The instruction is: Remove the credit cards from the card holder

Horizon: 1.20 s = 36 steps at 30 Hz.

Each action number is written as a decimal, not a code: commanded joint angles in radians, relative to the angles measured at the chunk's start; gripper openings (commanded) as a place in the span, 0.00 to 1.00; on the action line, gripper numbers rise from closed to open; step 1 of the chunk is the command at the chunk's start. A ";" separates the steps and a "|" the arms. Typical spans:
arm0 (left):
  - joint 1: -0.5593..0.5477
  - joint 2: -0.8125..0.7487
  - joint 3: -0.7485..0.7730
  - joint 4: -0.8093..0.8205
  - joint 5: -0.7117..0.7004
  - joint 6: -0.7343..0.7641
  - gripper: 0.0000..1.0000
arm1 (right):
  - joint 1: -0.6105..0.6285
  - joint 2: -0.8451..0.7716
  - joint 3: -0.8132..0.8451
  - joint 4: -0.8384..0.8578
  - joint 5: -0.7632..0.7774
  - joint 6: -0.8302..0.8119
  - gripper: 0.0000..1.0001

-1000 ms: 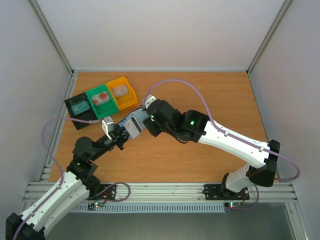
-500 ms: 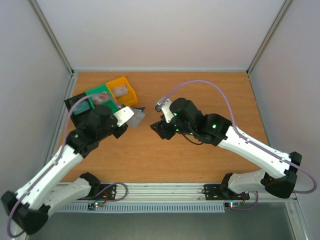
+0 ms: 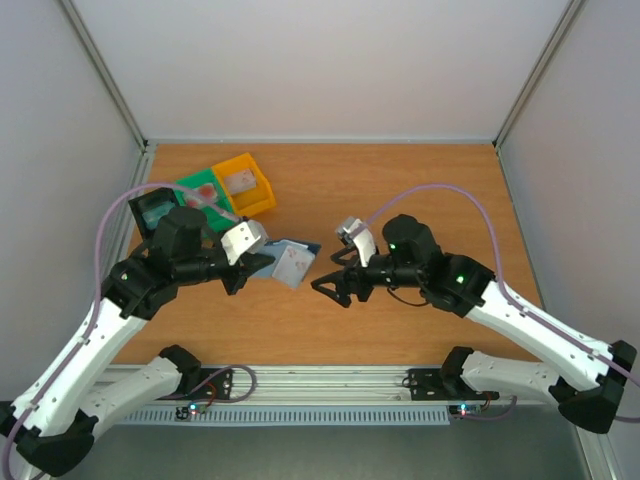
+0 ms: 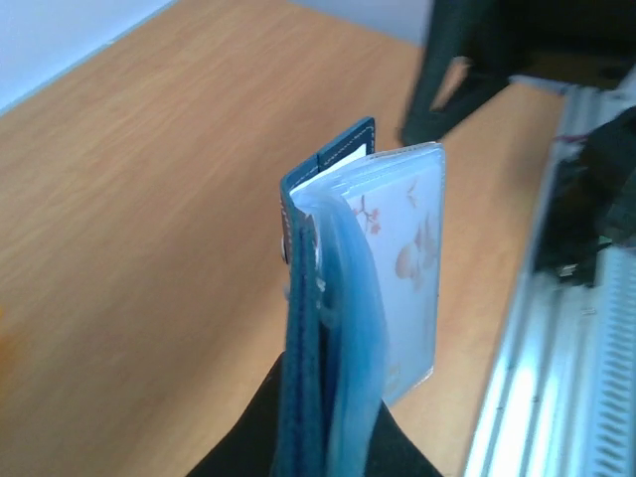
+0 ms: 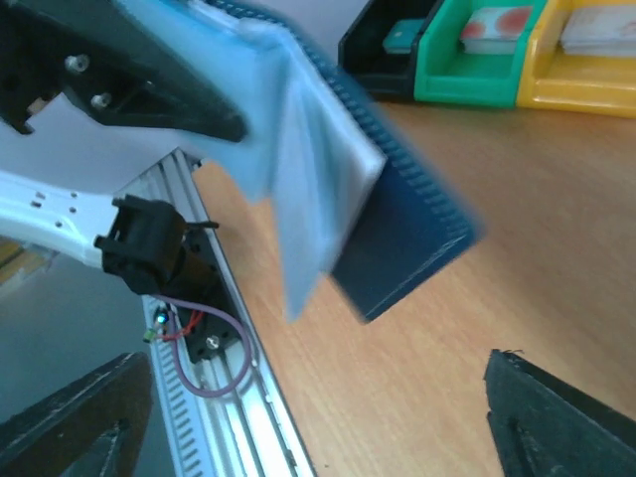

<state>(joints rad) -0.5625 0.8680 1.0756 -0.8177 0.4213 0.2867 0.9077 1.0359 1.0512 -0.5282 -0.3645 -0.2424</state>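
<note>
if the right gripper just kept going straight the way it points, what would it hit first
Most likely the dark navy-blue bifold card holder, which the left gripper holds off the table. It fills the middle of the right wrist view, straight ahead of the open right gripper. The gap between them is hard to judge.

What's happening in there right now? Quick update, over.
Left gripper shut on holder, lifted. One card showing inside. Right gripper open, close by, not touching. Nothing between.

top: overhead, far | both wrists: close on card holder [image 4: 301,383], from opposite sides
</note>
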 commanded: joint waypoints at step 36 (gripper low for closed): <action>-0.002 -0.096 -0.174 0.288 0.192 -0.310 0.49 | -0.032 -0.115 -0.063 0.063 -0.336 -0.157 0.01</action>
<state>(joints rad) -0.5728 0.7815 0.9218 -0.6048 0.7876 0.0299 0.8734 0.9699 0.9916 -0.4591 -0.6678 -0.3885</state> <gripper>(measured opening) 0.303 0.040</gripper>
